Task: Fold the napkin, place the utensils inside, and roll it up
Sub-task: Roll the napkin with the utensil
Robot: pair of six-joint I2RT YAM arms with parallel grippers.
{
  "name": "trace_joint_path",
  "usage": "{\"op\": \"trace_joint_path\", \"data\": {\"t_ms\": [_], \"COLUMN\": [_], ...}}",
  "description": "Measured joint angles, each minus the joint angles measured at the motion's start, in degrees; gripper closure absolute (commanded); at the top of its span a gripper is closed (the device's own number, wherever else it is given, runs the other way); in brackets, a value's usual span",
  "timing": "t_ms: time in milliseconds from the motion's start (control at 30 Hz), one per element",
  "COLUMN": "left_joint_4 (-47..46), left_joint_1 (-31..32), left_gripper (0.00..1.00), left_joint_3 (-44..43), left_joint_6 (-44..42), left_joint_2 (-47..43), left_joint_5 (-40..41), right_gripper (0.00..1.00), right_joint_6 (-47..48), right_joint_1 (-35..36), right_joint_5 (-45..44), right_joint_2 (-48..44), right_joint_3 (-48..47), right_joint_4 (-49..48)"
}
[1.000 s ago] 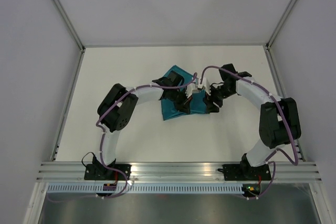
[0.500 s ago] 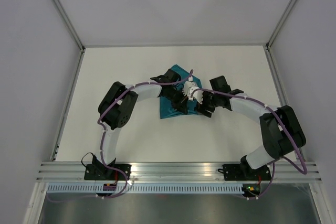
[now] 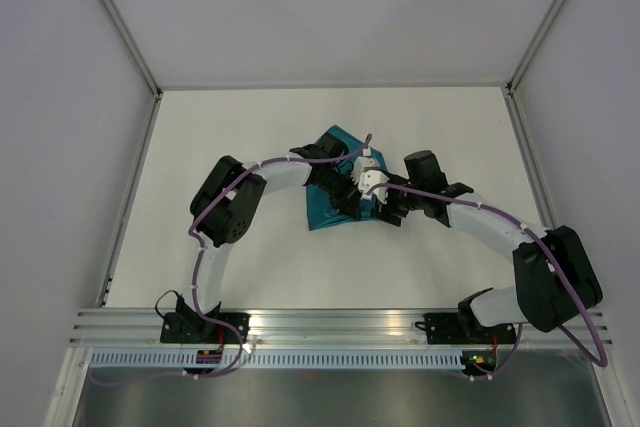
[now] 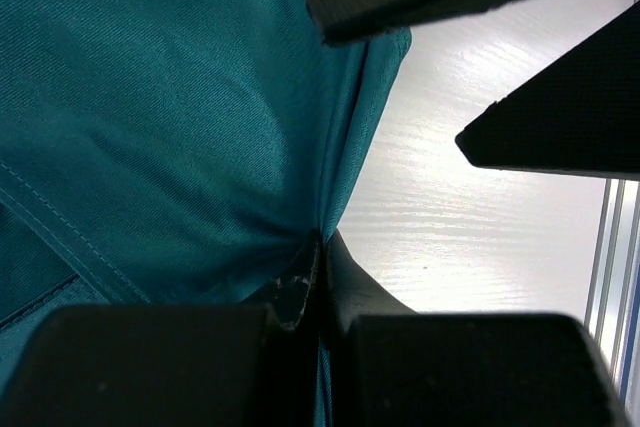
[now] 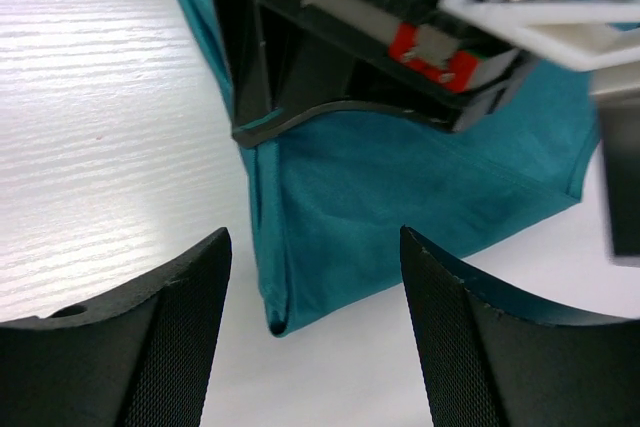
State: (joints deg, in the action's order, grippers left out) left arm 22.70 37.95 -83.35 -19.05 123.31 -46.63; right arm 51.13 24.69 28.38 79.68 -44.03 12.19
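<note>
Your white table [image 3: 225, 142], boxed by pale grey walls [image 3: 60, 147], carries the napkin [image 3: 322, 213]; left gripper [image 4: 318, 269] pinches its fold, right gripper [image 5: 312, 247] hangs spread above, apparently not touching.

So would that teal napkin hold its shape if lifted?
Probably not: the napkin creases and drapes from where the left gripper pinches it, so it looks floppy. Its thin woven cloth suggests light. Pushed, it would likely bunch up rather than slide.

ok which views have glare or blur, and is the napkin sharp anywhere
Left wrist: napkin weave is sharp, glare on the table beside it. Right wrist: table washed out at left, napkin softer, no weave showing. Top external: even light, napkin mostly hidden.
</note>
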Motion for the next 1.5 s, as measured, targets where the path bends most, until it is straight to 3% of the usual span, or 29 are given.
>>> {"op": "trace_joint_path", "data": {"t_ms": [333, 700, 800, 967, 1067, 1200, 1500], "left_joint_4": [1.01, 1.68, 1.68, 1.84, 2.23, 2.56, 3.45], "left_joint_1": [0.0, 0.0, 0.0, -0.13, -0.22, -0.22, -1.29], "left_gripper": [0.98, 0.98, 0.98, 0.98, 0.9, 0.72, 0.6], "left_joint_3": [-0.85, -1.46, -1.46, -1.46, -1.46, -1.68, -2.99], "left_joint_6": [0.09, 0.09, 0.09, 0.11, 0.11, 0.11, 1.73], "left_joint_2": [0.85, 1.16, 1.29, 1.31, 1.31, 1.31, 1.29], "left_joint_5": [-0.61, -0.72, -1.11, -1.66, -1.99, -2.14, -2.82], "right_gripper": [0.26, 0.27, 0.31, 0.5, 0.6, 0.71, 0.78], "right_joint_6": [0.76, 1.38, 1.64, 2.23, 2.71, 3.21, 4.15], "right_joint_1": [5.31, 8.28, 8.28, 8.35, 8.37, 8.5, 8.33], "right_joint_5": [-2.21, -6.75, -7.54, -8.02, -8.15, -7.87, -7.02], "right_joint_2": [-0.48, 6.54, 8.13, 10.95, 11.89, 12.33, 14.16], "right_joint_3": [4.9, 4.87, 4.2, 2.01, 1.38, 0.7, -3.76], "right_joint_4": [-3.02, -7.65, -8.83, -9.38, -9.38, -7.58, -0.24]}}
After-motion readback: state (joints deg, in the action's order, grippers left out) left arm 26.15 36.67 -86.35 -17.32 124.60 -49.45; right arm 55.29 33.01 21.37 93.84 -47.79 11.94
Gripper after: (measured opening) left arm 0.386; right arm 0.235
